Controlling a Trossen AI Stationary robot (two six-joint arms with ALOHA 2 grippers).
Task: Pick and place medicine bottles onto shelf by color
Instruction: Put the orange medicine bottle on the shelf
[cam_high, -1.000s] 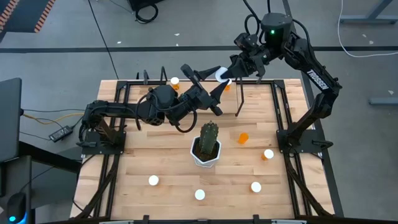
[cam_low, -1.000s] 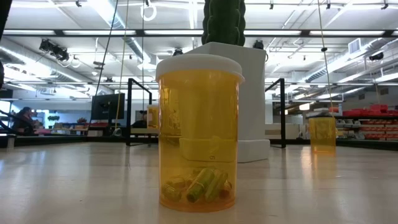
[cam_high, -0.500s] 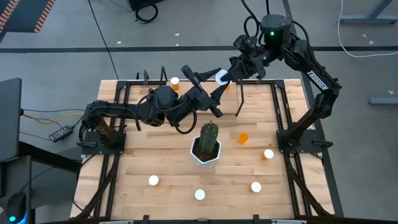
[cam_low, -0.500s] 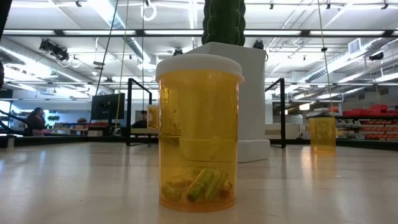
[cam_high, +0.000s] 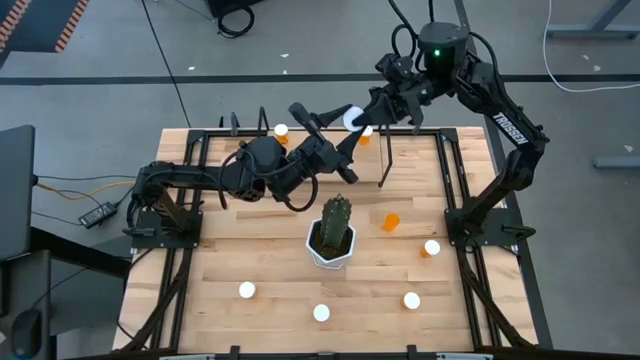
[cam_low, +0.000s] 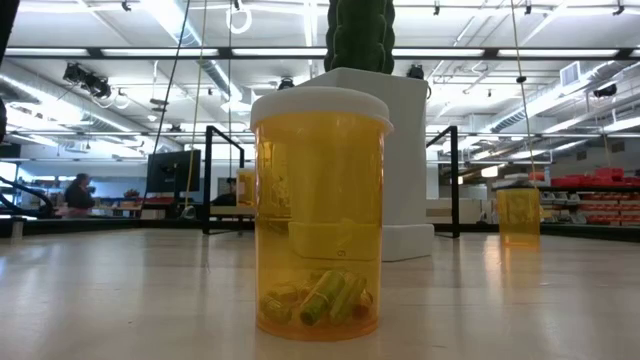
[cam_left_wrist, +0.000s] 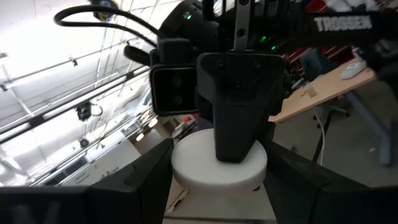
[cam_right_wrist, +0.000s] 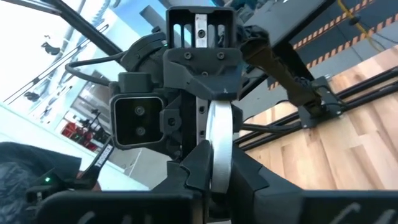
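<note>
1. High view – slanting down over the whole table (cam_high: 250, 250) and both arms.
2. Low view – tabletop level, very near one bottle (cam_low: 320, 215).
3. Wrist views face each other, sharing a white cap (cam_left_wrist: 219, 165).

A green cactus in a white pot (cam_high: 332, 238) stands mid-table, three white-capped orange pill bottles (cam_high: 321, 313) before it, two (cam_high: 431, 248) to its right, more behind.
</note>
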